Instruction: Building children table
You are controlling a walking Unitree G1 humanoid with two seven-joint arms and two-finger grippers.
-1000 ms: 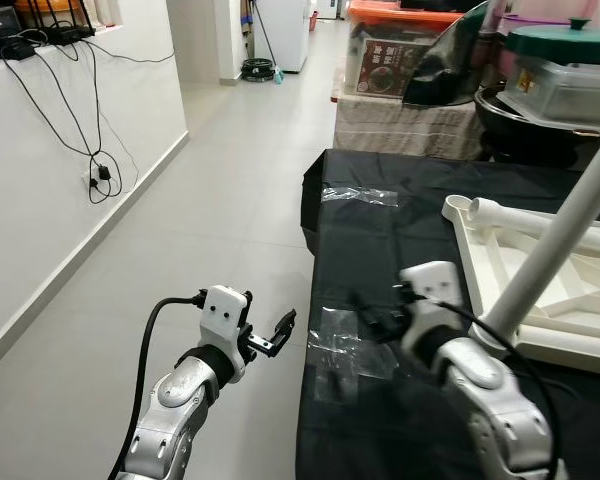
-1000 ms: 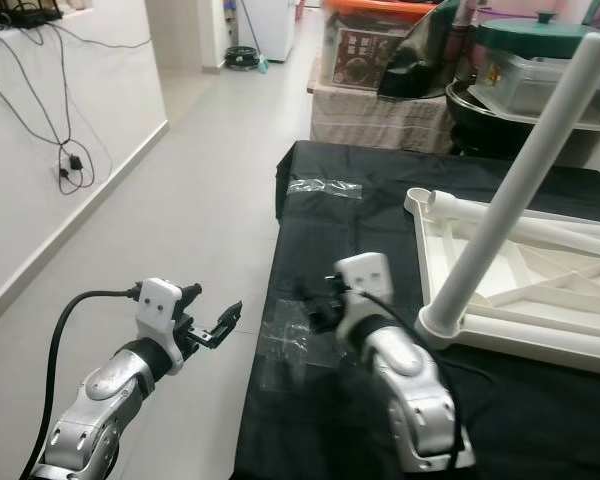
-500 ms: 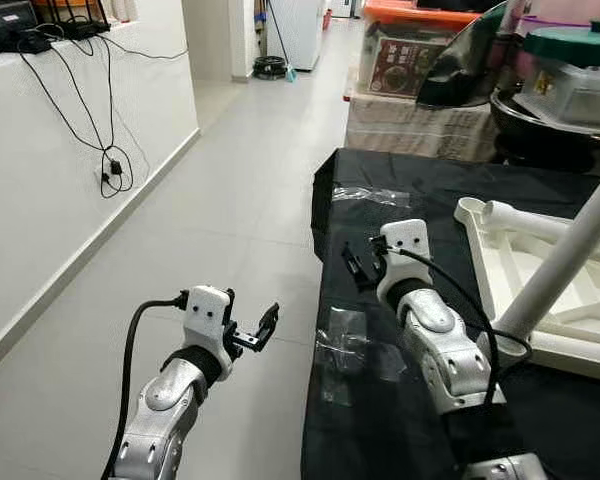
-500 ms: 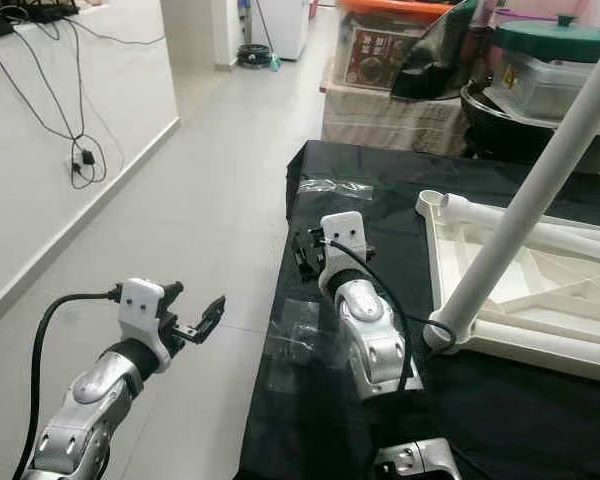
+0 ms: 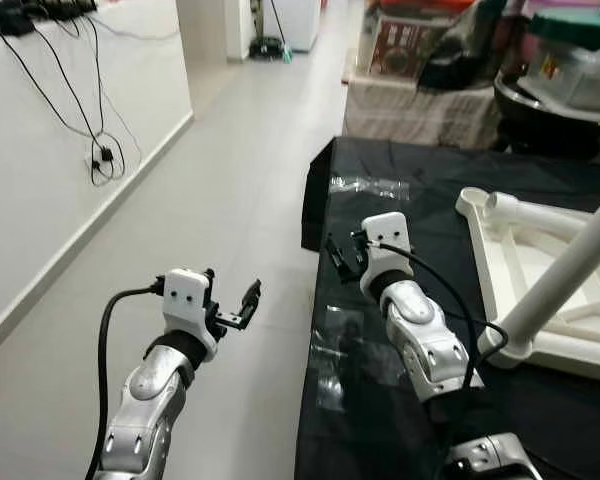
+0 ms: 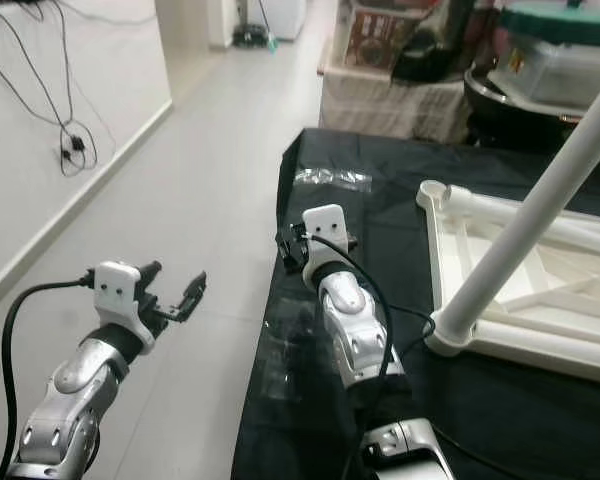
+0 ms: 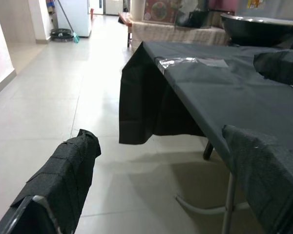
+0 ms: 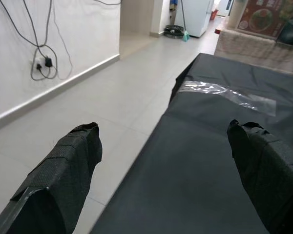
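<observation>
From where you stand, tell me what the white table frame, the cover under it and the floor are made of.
White table frame: likely moulded plastic, matte, with ribbed underside and a tubular leg.
Black cover: thin cloth or plastic sheet; it drapes and creases at the corner, with clear tape patches.
Floor: glossy pale tiles, judging by grout lines and reflections.

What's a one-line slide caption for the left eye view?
Both open grippers, left over floor, right above the black-covered table, beside the upturned white children's table.
</observation>
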